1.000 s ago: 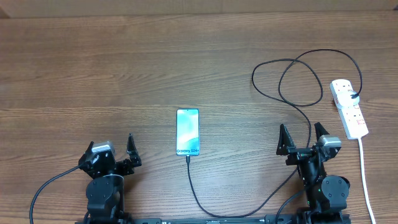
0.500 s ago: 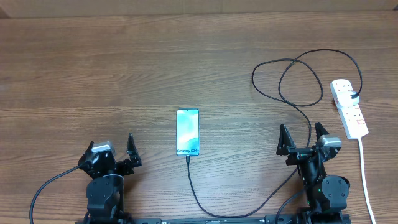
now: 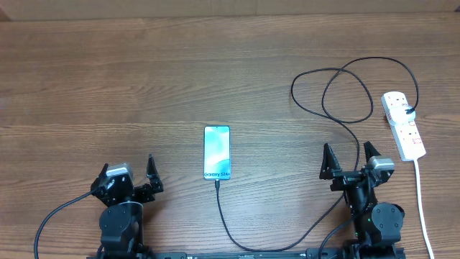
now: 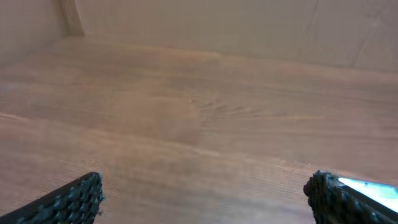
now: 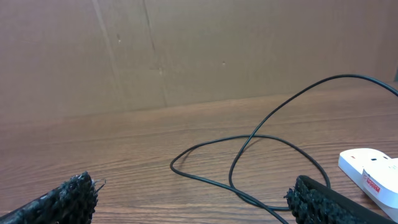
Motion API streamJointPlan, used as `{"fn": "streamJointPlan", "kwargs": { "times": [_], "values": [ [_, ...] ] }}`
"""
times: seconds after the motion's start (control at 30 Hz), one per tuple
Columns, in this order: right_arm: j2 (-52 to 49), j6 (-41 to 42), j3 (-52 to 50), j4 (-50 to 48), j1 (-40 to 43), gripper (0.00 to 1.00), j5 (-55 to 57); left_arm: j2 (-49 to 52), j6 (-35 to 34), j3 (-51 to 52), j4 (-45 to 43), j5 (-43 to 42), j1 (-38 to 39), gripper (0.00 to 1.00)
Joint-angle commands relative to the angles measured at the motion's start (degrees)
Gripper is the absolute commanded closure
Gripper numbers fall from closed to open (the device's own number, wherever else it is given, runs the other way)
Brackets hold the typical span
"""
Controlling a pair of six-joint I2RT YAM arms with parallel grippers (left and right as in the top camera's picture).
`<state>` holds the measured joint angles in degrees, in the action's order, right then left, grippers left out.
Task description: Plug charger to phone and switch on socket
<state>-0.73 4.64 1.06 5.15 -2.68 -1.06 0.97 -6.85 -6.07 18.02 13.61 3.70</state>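
The phone point(image 3: 217, 152) lies flat mid-table, its screen lit light blue. The charger point(image 3: 338, 93), a thin black cable, meets the phone's near short end, curves along the front edge, rises past my right arm and loops over to its white plug in the socket point(image 3: 403, 126). That white strip lies at the far right. My left gripper point(image 3: 129, 171) stands open near the front edge, left of the phone, with nothing in it point(image 4: 205, 205). Open and empty as well, my right gripper point(image 3: 348, 155) sits beside the rising cable. Its wrist view shows the charger loops point(image 5: 249, 146) and the socket's end point(image 5: 373, 174) ahead.
The socket's thick white cord point(image 3: 422, 205) runs from the strip to the front edge at the far right. A cardboard wall point(image 5: 186, 50) closes the back of the table. A black arm cable point(image 3: 50, 219) curls at the front left.
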Motion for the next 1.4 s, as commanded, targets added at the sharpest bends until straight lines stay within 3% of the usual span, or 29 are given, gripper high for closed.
{"fn": "streamJointPlan", "kwargs": {
  "times": [0.0, 0.17, 0.3, 1.37],
  "values": [
    [0.6, -0.2, -0.6, -0.3, -0.2, 0.0, 0.6, -0.8, 1.5, 1.6, -4.1, -4.1, -0.4, 0.0],
    [0.6, -0.2, -0.6, -0.3, -0.2, 0.0, 0.6, -0.8, 9.0, 5.9, -14.6, -13.9, -1.1, 0.0],
    [0.6, -0.2, -0.6, -0.3, -0.2, 0.0, 0.6, -0.8, 13.1, 5.8, -13.5, -15.3, -1.6, 0.01],
    [0.6, -0.2, -0.6, -0.3, -0.2, 0.0, 0.6, -0.8, 7.7, 5.8, -13.4, -15.1, -5.4, 0.0]
  ]
}}
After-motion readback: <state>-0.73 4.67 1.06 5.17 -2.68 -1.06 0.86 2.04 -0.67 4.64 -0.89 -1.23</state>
